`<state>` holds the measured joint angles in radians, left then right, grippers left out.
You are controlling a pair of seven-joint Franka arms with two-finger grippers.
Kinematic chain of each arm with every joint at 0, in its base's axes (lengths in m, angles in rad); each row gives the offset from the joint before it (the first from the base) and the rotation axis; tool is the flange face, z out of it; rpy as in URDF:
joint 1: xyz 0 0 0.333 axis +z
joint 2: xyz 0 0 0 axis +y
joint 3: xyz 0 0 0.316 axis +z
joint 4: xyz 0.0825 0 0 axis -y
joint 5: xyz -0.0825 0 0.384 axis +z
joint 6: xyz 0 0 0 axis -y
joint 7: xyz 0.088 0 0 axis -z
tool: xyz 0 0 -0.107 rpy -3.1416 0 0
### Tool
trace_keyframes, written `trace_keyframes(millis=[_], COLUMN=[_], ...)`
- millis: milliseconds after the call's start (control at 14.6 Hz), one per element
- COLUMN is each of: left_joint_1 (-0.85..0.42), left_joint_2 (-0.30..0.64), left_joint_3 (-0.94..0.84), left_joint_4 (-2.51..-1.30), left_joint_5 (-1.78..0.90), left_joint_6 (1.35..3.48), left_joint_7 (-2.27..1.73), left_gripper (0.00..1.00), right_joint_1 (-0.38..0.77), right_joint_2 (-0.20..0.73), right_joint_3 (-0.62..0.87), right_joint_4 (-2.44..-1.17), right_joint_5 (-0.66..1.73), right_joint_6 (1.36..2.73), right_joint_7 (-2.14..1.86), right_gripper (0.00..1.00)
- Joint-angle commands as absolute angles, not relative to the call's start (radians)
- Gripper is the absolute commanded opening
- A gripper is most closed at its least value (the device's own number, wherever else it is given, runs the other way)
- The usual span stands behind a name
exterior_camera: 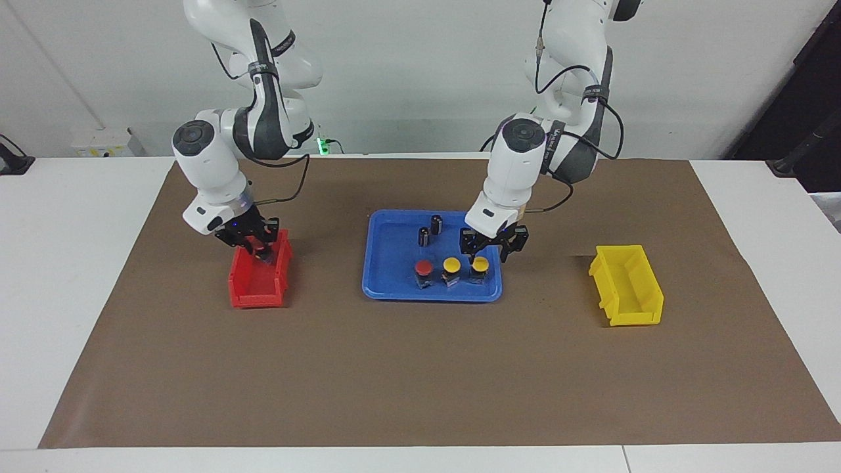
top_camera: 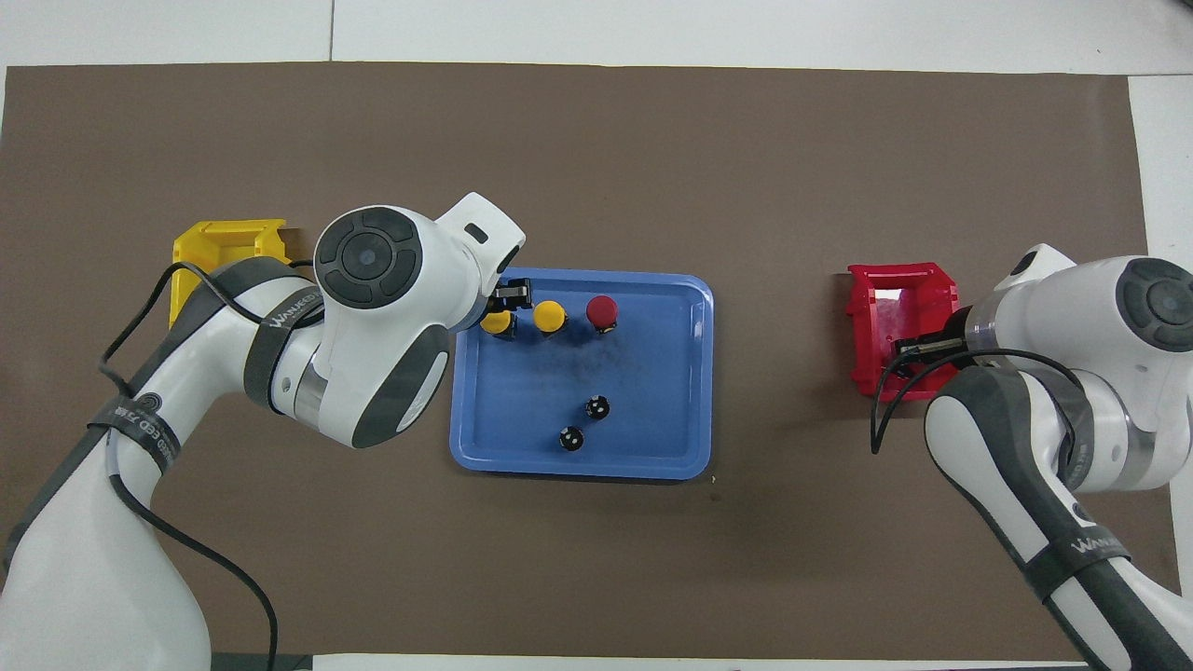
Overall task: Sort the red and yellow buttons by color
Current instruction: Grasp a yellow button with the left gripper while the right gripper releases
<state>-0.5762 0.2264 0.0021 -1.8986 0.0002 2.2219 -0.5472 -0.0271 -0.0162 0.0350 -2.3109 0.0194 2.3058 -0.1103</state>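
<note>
On the blue tray [exterior_camera: 387, 282] a red button [exterior_camera: 424, 267] and two yellow buttons [exterior_camera: 451, 265] [exterior_camera: 480, 265] stand in a row along the edge farthest from the robots. They also show in the overhead view: the red button [top_camera: 602, 310] and the yellow buttons [top_camera: 550, 317] [top_camera: 497, 323]. My left gripper [exterior_camera: 491, 248] is open, just above the yellow button at the left arm's end of the row; in the overhead view [top_camera: 508, 300] it partly covers that button. My right gripper [exterior_camera: 257, 247] is at the opening of the red bin [exterior_camera: 253, 292]. A second red button is hidden.
Two dark capless cylinders [exterior_camera: 436, 223] [exterior_camera: 424, 236] stand on the tray nearer to the robots. A yellow bin [exterior_camera: 627, 286] stands toward the left arm's end of the brown mat, and the red bin [top_camera: 885, 308] toward the right arm's end.
</note>
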Motion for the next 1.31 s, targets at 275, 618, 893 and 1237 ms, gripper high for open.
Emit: trace_keyframes(millis=[275, 618, 893, 1237], left_joint_1=[-0.618, -0.615, -0.601, -0.462], left_joint_2=[0.255, 0.255, 0.25, 0.14], left_joint_3=[0.02, 0.02, 0.02, 0.034], left_joint_4=[-1.928, -1.927, -1.846, -1.763], left_joint_5=[-0.017, -0.017, -0.026, -0.018], left_joint_6=[2.253, 2.253, 2.147, 1.899], left_joint_7=[-0.56, -0.592, -0.6, -0.524], left_gripper=[0.77, 0.03, 0.02, 0.02], right_joint_1=[-0.037, -0.025, -0.023, -0.011], right_joint_2=[-0.022, 0.023, 0.011, 0.047], right_joint_3=[0.037, 0.044, 0.087, 0.184], right_joint_4=[-2.269, -1.953, -1.789, -1.648], right_joint_5=[0.025, 0.04, 0.041, 0.046], right_joint_6=[2.256, 1.95, 1.781, 1.721], right_joint_7=[-0.173, -0.135, -0.054, 0.069], right_gripper=[0.61, 0.69, 0.74, 0.77])
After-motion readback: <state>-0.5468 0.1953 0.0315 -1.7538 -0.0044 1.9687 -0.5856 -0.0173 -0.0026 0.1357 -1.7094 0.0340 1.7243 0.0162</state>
